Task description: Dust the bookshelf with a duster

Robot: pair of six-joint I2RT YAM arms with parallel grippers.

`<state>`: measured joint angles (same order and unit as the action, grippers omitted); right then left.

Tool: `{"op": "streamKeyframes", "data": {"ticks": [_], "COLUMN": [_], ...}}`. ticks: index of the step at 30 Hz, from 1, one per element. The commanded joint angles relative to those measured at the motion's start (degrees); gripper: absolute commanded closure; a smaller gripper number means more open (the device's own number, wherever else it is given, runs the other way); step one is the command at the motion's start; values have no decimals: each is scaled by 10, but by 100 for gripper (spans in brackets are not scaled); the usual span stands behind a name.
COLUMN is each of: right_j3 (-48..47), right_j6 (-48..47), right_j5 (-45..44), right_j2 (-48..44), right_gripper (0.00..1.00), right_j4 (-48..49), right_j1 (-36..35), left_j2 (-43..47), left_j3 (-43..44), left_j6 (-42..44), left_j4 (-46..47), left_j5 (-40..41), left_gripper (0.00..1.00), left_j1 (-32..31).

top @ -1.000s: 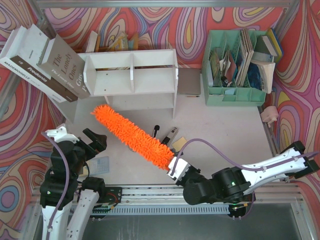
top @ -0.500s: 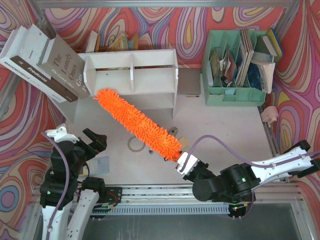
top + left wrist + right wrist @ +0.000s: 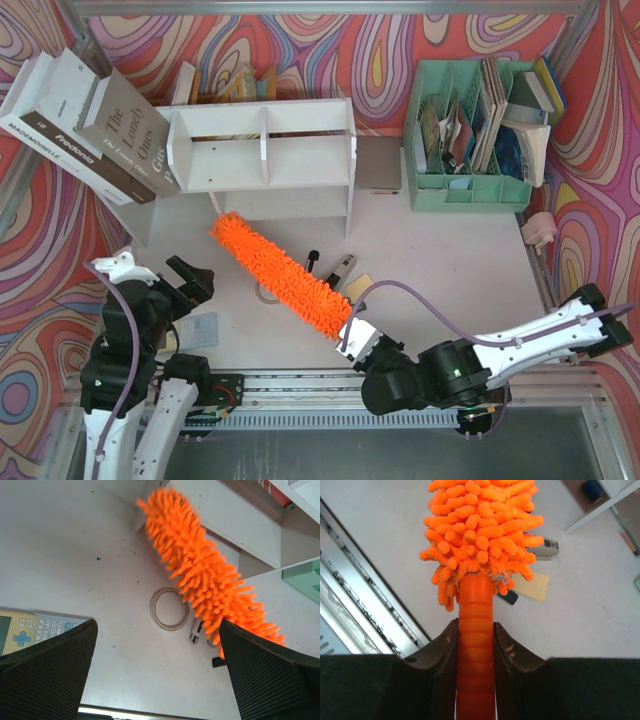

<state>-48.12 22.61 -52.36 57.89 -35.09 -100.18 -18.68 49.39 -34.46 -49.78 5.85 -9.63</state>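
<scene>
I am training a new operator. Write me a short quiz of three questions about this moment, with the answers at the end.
1. True or false: the left hand holds the duster.
2. Where does the right hand grip the duster?
A. on the fluffy strands
B. on the orange handle
C. nowhere, it is open
3. Fill in the missing word: in the left wrist view, the flat device with many keys that lies on the table at the left edge is a ______.

Key: 1 false, the left hand is open and holds nothing; 2 B; 3 calculator.
</scene>
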Motion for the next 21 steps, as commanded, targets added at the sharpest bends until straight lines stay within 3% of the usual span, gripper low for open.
{"op": "streamKeyframes", "data": {"ticks": [1, 7, 14, 21], "right_j3": [9, -6, -46, -179], "right_j6": [41, 59, 41, 208], "right_j5": [16, 11, -27, -64], "right_j2": [15, 52, 116, 271], "right_gripper": [100, 100, 100, 100], "right_j4": [1, -4, 137, 129], "right_j1": [0, 1, 1, 29], "left_j2": [-2, 4, 14, 31], "left_j3": [-6, -6, -5, 8], "left_j6": [4, 3, -3, -33], "left_j4": [4, 3, -1, -22], "left_j5": [5, 10, 30, 90], "left_gripper": [2, 2, 2, 2], "left_j1": [3, 3, 3, 3]}}
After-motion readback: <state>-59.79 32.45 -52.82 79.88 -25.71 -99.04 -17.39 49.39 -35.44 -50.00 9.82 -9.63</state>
